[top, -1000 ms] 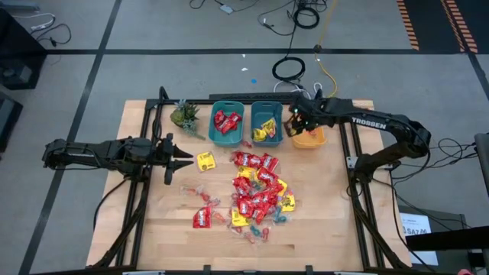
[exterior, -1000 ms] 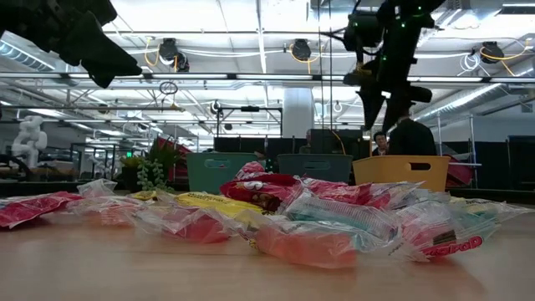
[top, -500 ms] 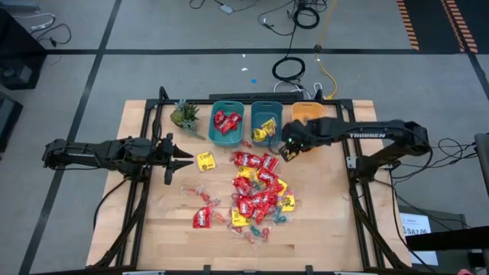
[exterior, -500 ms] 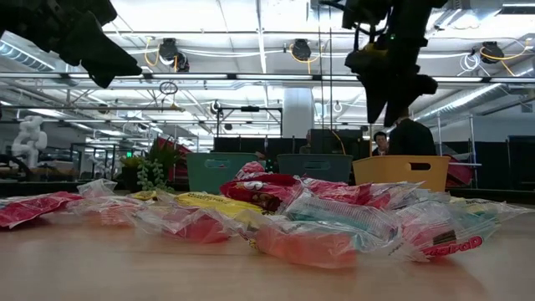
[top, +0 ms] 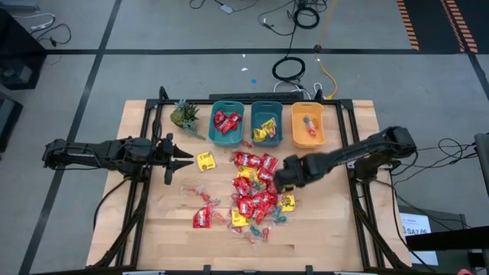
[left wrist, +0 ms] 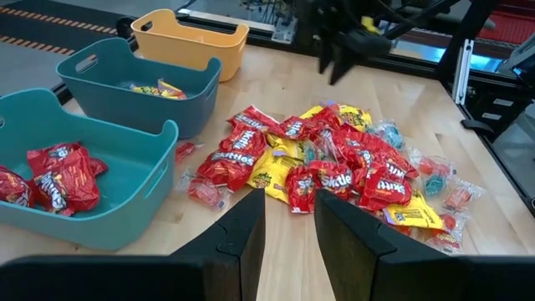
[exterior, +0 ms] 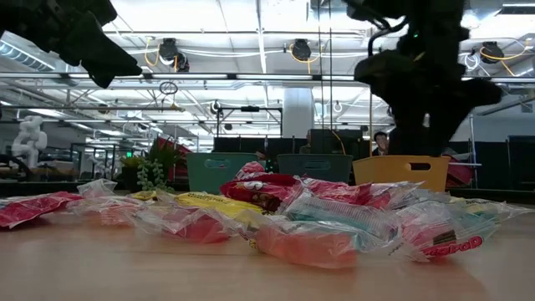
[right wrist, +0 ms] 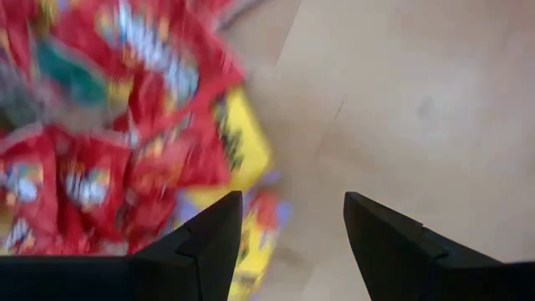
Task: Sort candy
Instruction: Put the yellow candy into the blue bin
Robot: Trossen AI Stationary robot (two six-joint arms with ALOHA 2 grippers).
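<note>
A pale wooden worktop on a black frame stood on a grey floor strewn with cables, and the low view looked past it into a wide hall of ceiling lights, where a person stood partly hidden behind the orange bin. The candy lay heaped near the middle of the worktop: red and yellow packets with smaller clear, teal and pink pieces at the edges, and one yellow packet apart on the left. Red packets sat in the left teal bin, yellow ones in the middle teal bin, and a few small pieces, too small to identify, in the orange bin. A small green plant stood at the far left corner. The right gripper hung over the heap's right edge with its jaws released and nothing between them; its wrist picture was smeared, so the packets below could hardly be read. The left gripper waited beside the lone yellow packet, jaws parted a little and empty.
</note>
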